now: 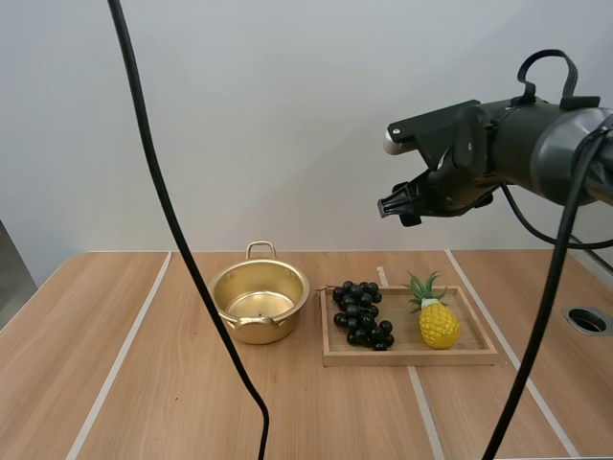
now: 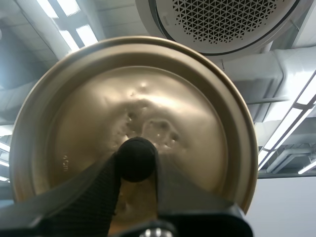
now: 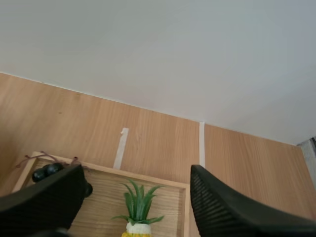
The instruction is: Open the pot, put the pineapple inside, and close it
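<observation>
Pot [image 1: 251,332] open, lid [image 2: 197,123] in left hand [image 2: 138,159], wooden table [image 1: 96,364]

Robot lab: taped wooden table [image 1: 96,364], bare white wall [image 1: 287,125]

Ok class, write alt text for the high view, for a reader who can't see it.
A lidless golden pot stands on a wooden table, left of a wooden tray holding black grapes and a yellow pineapple. The right gripper hangs in the air above the tray.

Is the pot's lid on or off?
Off. The pot stands open on the table; the left tool pinches the lid by its knob.
</observation>
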{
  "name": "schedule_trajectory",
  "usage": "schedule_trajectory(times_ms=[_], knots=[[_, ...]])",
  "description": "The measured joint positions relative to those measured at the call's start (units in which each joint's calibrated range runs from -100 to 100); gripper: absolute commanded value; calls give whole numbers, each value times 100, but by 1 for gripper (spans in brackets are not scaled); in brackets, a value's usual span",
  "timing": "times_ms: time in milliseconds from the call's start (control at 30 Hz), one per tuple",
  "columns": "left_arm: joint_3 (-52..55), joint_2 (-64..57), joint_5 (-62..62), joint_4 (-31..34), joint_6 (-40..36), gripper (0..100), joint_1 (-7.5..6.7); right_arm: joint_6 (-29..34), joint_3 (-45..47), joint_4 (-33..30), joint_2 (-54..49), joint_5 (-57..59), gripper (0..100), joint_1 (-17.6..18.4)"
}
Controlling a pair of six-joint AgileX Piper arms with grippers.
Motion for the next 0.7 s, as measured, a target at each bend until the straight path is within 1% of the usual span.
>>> schedule_trajectory(times_ms=[133, 233, 467, 600, 700], knots=[[-5, -88, 0, 0, 112, 0, 0, 340, 0, -15, 334, -12, 100, -262], [-5, -98, 0, 0, 120, 0, 0, 450, 0, -15, 437, 100, 100, -346], [-5, -98, 143, 0, 120, 0, 0, 502, 0, 145, 463, 709, 100, -352], [-5, -98, 199, 0, 120, 0, 0, 510, 0, 426, 463, 1329, 100, -352], [-5, -98, 214, 0, 120, 0, 0, 522, 0, 623, 523, 1524, 100, -352]])
